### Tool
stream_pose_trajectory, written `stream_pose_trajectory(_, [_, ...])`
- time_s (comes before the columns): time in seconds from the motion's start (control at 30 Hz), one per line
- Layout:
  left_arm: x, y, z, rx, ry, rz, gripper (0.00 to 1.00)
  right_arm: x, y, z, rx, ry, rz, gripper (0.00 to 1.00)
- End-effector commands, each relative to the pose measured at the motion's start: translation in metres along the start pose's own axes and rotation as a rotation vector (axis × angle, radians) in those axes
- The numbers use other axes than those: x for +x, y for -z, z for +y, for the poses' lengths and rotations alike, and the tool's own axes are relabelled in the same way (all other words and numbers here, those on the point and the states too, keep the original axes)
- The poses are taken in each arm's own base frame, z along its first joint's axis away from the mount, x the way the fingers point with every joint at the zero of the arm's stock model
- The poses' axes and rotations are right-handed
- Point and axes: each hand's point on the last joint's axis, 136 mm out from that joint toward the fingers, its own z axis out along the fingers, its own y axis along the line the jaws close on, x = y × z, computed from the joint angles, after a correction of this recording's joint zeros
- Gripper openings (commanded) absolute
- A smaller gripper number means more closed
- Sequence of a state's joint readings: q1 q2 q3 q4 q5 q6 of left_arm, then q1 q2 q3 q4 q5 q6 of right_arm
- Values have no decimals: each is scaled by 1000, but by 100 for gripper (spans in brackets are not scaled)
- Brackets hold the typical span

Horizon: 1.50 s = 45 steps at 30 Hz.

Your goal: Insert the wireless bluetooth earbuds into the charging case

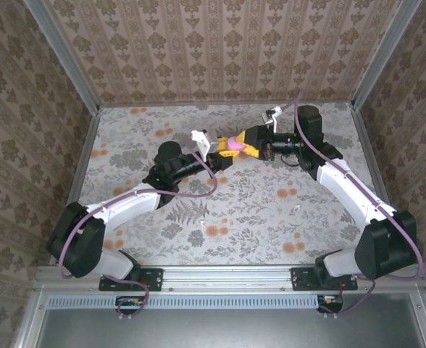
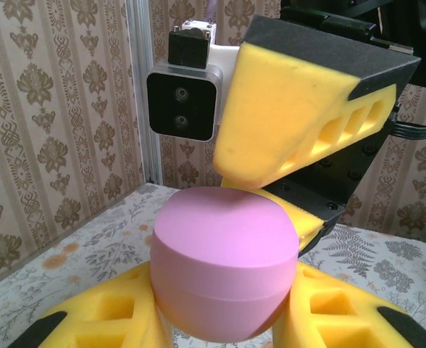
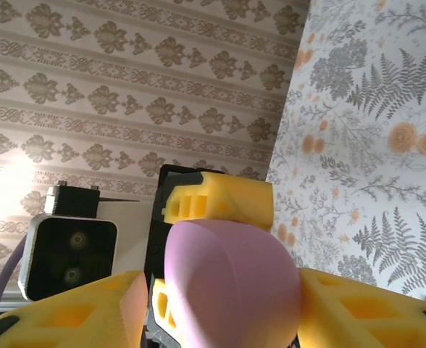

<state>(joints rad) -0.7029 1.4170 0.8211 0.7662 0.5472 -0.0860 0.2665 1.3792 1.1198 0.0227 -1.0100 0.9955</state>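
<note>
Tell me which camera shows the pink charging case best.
Left wrist: the pink charging case sits close, side-on, its lid seam visible. Right wrist shows its rounded end; top external, a small pink speck.

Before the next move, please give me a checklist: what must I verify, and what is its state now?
1. Left hand grips case: ok, a finger on each side.
2. Case off the table: ok, it looks lifted.
3. Right hand grips case: cannot tell; it sits around the case top.
4. Lid open for buds: not ok, it is shut.
5. Buds located: cannot tell; a white speck on the table is too small to name.
</note>
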Motion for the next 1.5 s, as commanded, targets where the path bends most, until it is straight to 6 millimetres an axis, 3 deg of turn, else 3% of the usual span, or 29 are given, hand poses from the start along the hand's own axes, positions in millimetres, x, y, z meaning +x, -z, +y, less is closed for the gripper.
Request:
stream_pose_trajectory(0.0, [-21,0,-1,20,-19,-67,33,4,-2,8,-52,3,33,54])
stream_pose_trajectory(0.37, [-23,1,0,19,-21,-71,33,3,-12,1,-57,-22,59,52])
stream_pose_trajectory(0.7, [-20,2,1,8,-21,-54,34,1,-10,-3,-34,-10,33,32])
stream_pose_trajectory(0.87, [-14,3,3,-10,-24,-24,44,-6,-4,-11,2,-11,-25,29])
stream_pose_trajectory(1.07, [0,10,9,-70,-46,13,69,-19,10,-18,64,6,-160,27])
stream_pose_trajectory(1.23, [3,21,12,-129,-62,19,73,-32,21,-51,180,-14,-295,27])
stream_pose_trajectory(1.47, [0,39,24,-253,-78,28,74,-32,32,-152,452,-145,-382,26])
